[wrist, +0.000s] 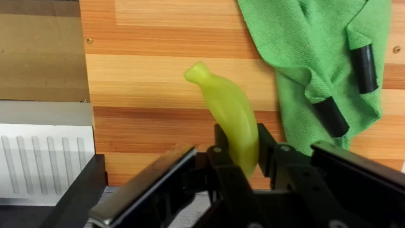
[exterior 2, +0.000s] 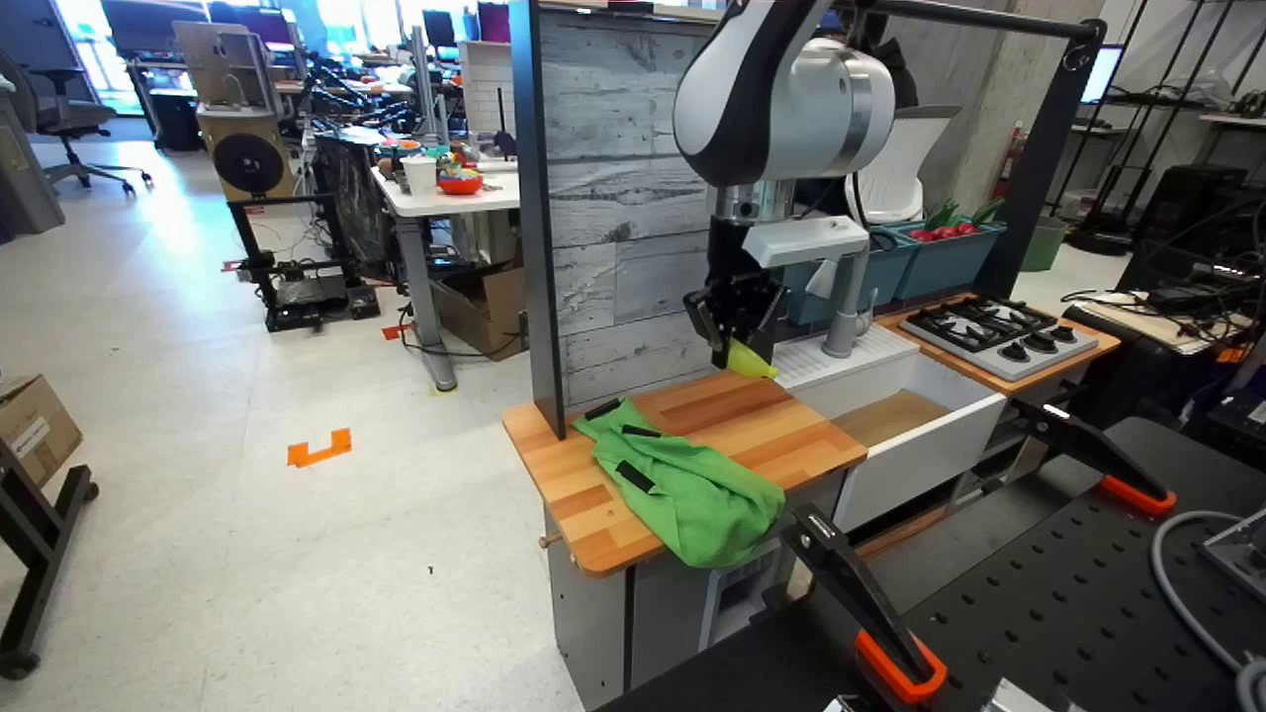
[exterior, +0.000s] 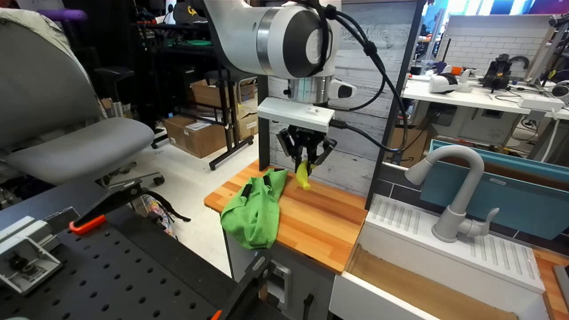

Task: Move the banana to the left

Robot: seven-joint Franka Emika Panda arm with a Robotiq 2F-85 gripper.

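Observation:
A yellow-green toy banana (wrist: 235,110) is held between the two black fingers of my gripper (wrist: 242,137) in the wrist view. Both fingers press on its sides, and its stem end points away from the gripper. In an exterior view the banana (exterior: 302,177) hangs tilted below the gripper (exterior: 306,165). It also shows in an exterior view (exterior 2: 754,363) under the gripper (exterior 2: 740,348). The banana appears raised above the wooden countertop (exterior: 322,222). The part of the banana behind the left finger is hidden in the wrist view.
A crumpled green cloth (exterior: 255,218) with black bands lies on the countertop beside the banana, over the front edge. A white sink (exterior: 386,266) with a grey faucet (exterior: 462,191) adjoins the counter. A grey plank panel (exterior 2: 633,218) stands behind the counter.

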